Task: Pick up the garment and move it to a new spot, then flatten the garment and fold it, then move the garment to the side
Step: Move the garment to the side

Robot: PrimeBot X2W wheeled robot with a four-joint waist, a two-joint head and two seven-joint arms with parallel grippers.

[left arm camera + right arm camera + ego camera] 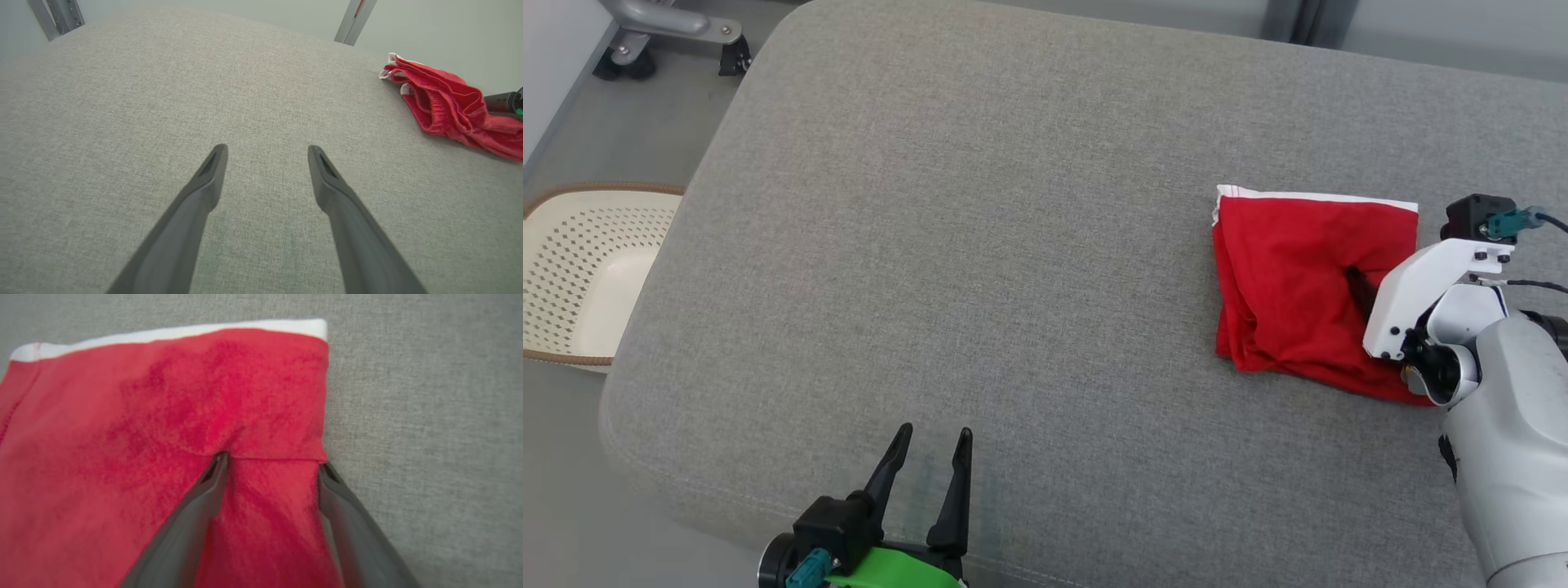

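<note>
The red garment (pixel 1290 286) with a white band along its far edge lies folded on the right side of the grey cushioned surface (pixel 980 245). My right gripper (pixel 271 461) is open over its right part, the left finger down on the cloth, the right one just outside its right edge, and a strip of red fabric between them. From the head view one dark finger (pixel 1359 292) shows on the garment beside the white wrist mount. My left gripper (pixel 934 437) hovers open and empty near the front edge, far left of the garment (pixel 445 106). The left wrist view has its fingers (pixel 212 171) spread over bare fabric.
A cream perforated basket (pixel 580 269) stands on the floor left of the surface. A wheeled metal base (pixel 670 33) sits at the upper left. Wide bare grey surface lies between the two grippers.
</note>
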